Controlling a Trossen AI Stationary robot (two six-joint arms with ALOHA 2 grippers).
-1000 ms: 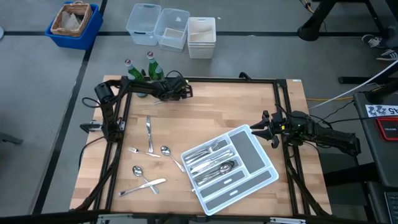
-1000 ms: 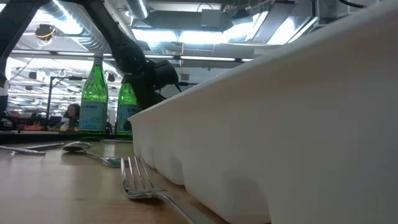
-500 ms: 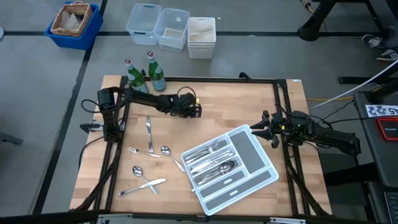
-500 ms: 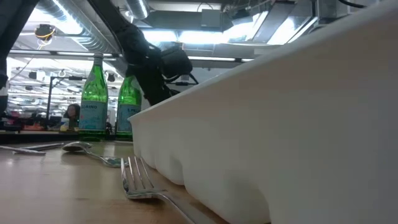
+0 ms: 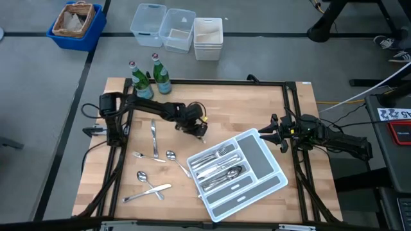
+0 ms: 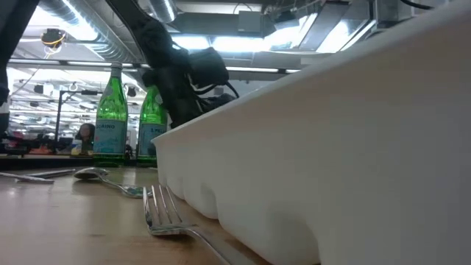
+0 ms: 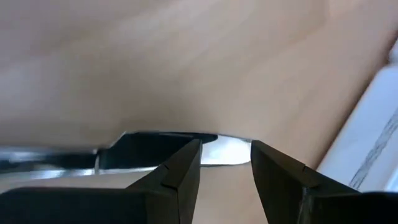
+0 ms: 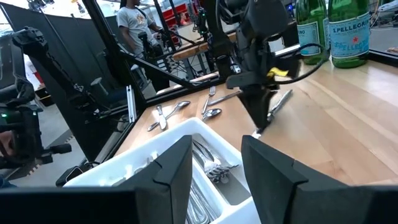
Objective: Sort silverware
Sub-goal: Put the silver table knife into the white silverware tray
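Several pieces of silverware (image 5: 154, 138) lie loose on the left part of the wooden table (image 5: 257, 109), well apart from the right arm. More are already laid in the narrow compartments of the white divided tray (image 5: 263, 157).

The left gripper (image 5: 200, 130) hangs just beside the tray's far left corner, fingers part open and empty above a knife that lies on the wood.

The step in hand looks like the reach for the knife. Next comes closing on the knife, then lifting it.

The right gripper (image 5: 280, 136) waits at the tray's right side, fingers apart and empty.
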